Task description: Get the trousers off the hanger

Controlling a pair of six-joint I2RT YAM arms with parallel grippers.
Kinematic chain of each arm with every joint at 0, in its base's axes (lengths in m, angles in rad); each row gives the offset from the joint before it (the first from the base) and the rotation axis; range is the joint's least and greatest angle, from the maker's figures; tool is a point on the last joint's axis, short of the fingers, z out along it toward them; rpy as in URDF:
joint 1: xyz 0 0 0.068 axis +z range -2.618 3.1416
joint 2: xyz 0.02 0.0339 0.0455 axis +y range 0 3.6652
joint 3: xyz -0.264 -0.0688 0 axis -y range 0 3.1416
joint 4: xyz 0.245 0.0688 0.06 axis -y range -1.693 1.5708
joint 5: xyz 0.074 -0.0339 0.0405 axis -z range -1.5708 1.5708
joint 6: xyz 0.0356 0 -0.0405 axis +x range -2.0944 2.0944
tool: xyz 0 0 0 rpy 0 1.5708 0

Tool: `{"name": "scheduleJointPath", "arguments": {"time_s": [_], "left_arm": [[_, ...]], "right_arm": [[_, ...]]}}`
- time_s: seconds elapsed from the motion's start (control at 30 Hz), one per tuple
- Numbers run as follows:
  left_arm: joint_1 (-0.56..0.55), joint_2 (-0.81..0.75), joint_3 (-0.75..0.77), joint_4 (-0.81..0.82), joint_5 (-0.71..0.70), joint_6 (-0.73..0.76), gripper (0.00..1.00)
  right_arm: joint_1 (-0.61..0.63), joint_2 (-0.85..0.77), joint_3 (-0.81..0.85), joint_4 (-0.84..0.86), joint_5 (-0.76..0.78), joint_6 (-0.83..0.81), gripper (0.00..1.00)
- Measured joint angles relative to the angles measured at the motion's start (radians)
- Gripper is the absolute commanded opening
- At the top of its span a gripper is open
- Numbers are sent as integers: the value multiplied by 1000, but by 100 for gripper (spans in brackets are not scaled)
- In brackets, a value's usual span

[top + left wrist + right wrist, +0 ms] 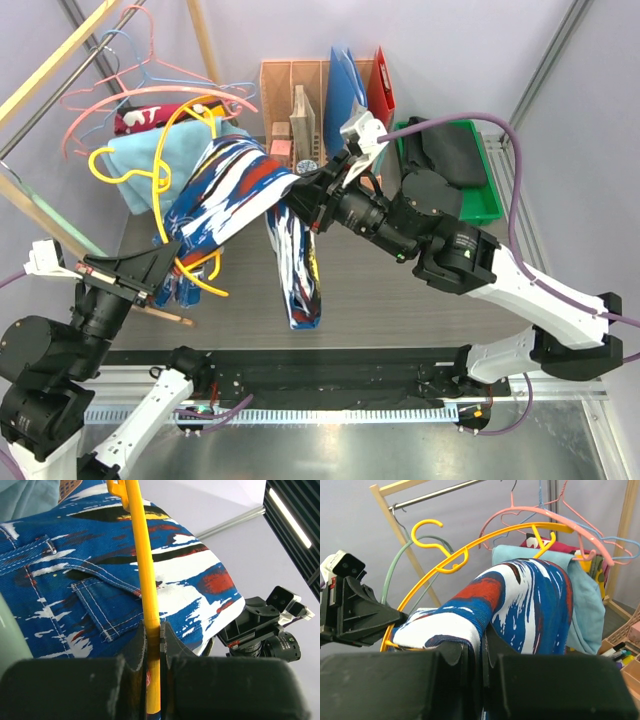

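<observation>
Top external view: the left gripper is clamped on the lower rim of the yellow hanger. The printed trousers drape over the hanger, one leg hanging down above the table. The right gripper pinches the cloth at its right end.

Left wrist view: its fingers are closed tight on the yellow bar, with denim just behind.

Right wrist view: the jaws are together on a fold of the trousers, and the hanger arches above.

I'd worry that the thin fold slips free when pulled, or that the dragging cloth twists the hanger in the other grip.
</observation>
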Motion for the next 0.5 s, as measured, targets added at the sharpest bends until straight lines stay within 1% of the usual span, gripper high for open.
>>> {"name": "scheduleJointPath", "arguments": {"time_s": [0.17,0.23,0.33,0.4,0.5], "left_arm": [[-3,19,39,-36,3,8,0],[-3,28,56,-50,0,14,0],[-2,29,69,-54,-9,30,0],[-1,29,74,-58,-19,42,0],[1,29,74,-65,-29,55,0]], "right_arm": [[3,-16,3,-14,-24,18,1],[2,0,55,-33,-45,31,1],[-2,93,251,-33,-90,55,1],[-6,161,378,23,-121,70,1],[-12,227,491,92,-183,83,1]]}}
